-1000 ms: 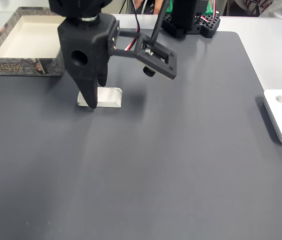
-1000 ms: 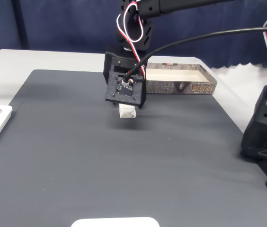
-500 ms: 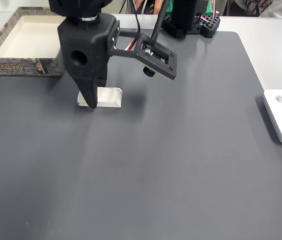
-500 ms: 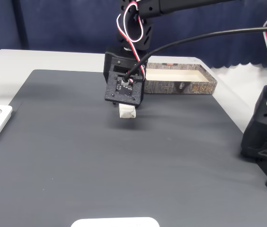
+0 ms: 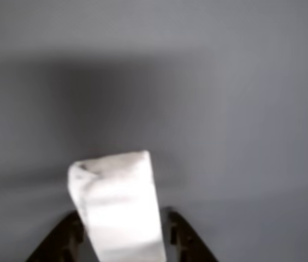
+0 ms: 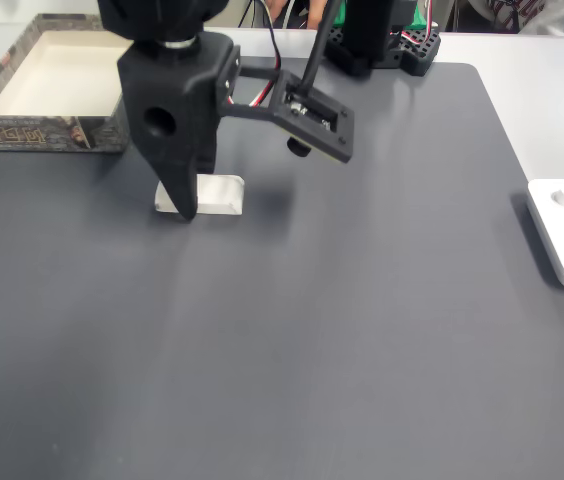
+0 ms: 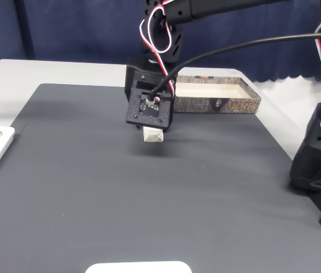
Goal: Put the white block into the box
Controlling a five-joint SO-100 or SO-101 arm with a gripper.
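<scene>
My body: matte black printed plastic. My gripper (image 6: 184, 205) has tapering black fingers and a round hole in its side. A flat black camera plate (image 7: 150, 109) sits at my wrist. Red, white and black wires (image 7: 159, 31) loop along my arm.

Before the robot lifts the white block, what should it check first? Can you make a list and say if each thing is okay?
1. Block between the pincer tips: ok. In the other view the white block sits between the two dark fingertips.
2. Pincer squeezing the block firmly: cannot tell; the contact is blurred or hidden.
3. Block off the mat: not ok. In a fixed view the block looks to be resting on the dark mat.
4. Box open to drop into: ok. The box shows a bare cream inside.
5. Path from block to box: ok. Nothing lies on the mat between them.
</scene>
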